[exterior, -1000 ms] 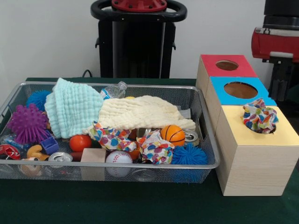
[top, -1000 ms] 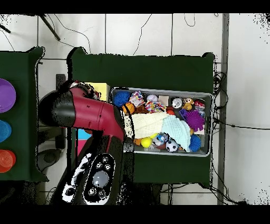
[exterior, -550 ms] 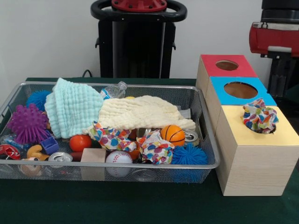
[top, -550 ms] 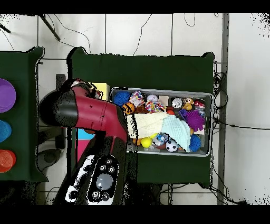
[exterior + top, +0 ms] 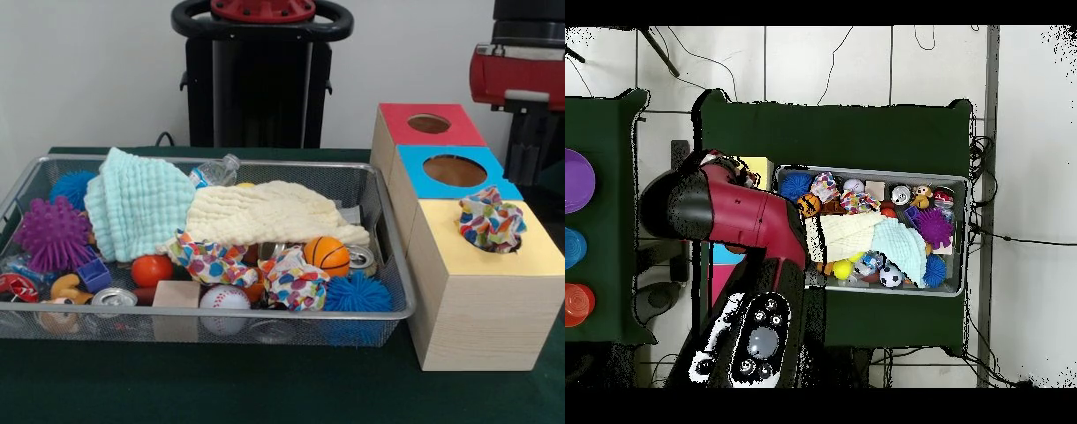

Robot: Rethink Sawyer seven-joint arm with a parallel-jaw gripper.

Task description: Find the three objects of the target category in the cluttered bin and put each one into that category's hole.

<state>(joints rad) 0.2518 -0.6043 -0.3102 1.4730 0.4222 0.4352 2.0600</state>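
Target category: judging by the patterned cloth bunched on the yellow box, the cloths go to that box's hole.
Patterned cloth: crumpled over the hole, half in and half out, so probably not fully dropped; no clear long axis, its bulk standing up from the lid.
Remaining cloths: two more patterned scraps lie in the wire bin near its front, running roughly along the rail, between balls and cans.
Towels: a pale yellow towel and a mint towel drape over the clutter.
Arm: red arm over the boxes at the bench edge.
Gripper: I cannot tell whether it is released or clenched.
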